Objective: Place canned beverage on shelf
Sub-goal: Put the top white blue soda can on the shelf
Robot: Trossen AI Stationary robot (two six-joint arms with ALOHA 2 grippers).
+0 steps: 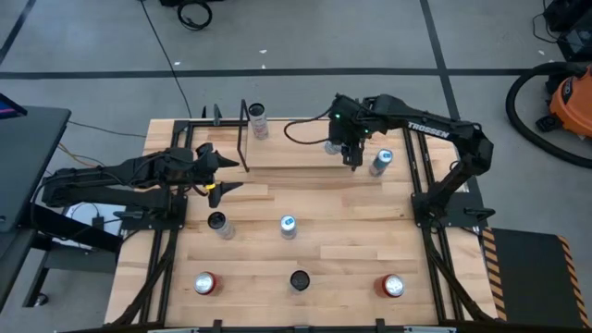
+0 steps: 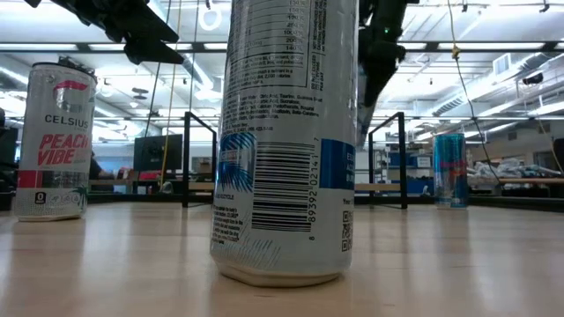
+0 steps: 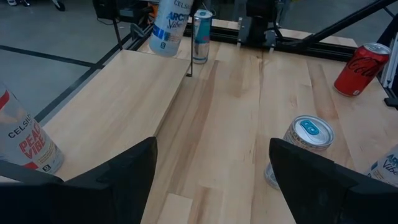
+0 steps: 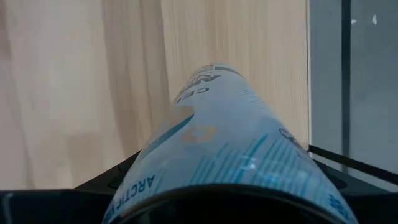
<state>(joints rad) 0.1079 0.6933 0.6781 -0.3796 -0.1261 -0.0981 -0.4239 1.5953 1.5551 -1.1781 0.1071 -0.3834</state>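
The right hand [image 1: 340,145] is clamped around a pale blue and white can [image 4: 230,155], which its own camera shows filling the view and tipped off upright. From above, hand and can hang over the shelf [image 1: 287,153], the pale board in its thin black frame at the twelve o'clock side of the worktop [image 1: 342,250], near the board's three o'clock end. Whether the can's base already touches the board I cannot tell.

Just beyond the shelf's three o'clock end stands a slim blue can [image 1: 380,162], close to the hand. At the nine o'clock end of the board a white and pink can [image 1: 257,120] stands upright by a black post.

The left hand [image 1: 215,173] waits at nine o'clock, fingers spread wide and holding nothing, aimed along the shelf.

Further out on the worktop stand more cans: a dark-topped one [image 1: 218,224] and a blue-topped one [image 1: 288,226] around the centre, then two red cans [image 1: 204,283] and another dark can [image 1: 299,280] along the six o'clock edge.

The danger here, I think, is the tilt: let go like this, the can would land on its rim and topple or roll off the board. Lowering too near the end post could also knock the frame, or the wrist might clip the slim blue can.
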